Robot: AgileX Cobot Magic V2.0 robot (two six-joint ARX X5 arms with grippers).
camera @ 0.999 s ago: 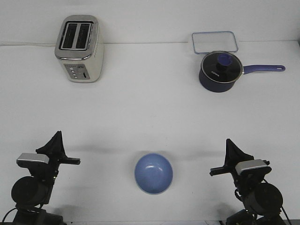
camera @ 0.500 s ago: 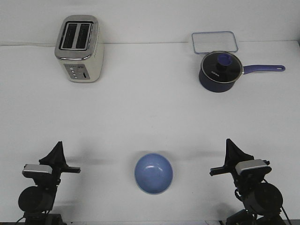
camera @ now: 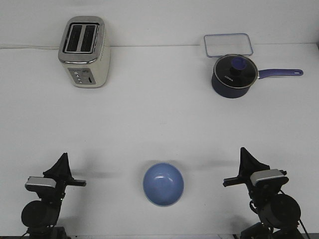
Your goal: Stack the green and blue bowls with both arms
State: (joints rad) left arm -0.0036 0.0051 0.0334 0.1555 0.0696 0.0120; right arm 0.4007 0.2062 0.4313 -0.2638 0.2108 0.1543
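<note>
**Blue bowl alone at the near edge, between two arms**

White lettering on the dark saucepan point(camera: 234, 76), too small to read; buttons and marks on the toaster point(camera: 84, 51) front equally illegible. Clear lidded container point(camera: 227, 45) just behind the saucepan, far right; toaster far left. Blue bowl point(camera: 163, 183) upright on the white surface point(camera: 159, 119), open side up, between left fingers point(camera: 64, 166) and right fingers point(camera: 245, 159). Nothing held by either; both nearly shut. Green bowl not seen.

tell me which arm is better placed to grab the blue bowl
Nearly even. The blue bowl sits about midway between the left gripper and right gripper; no green bowl shows.
</note>
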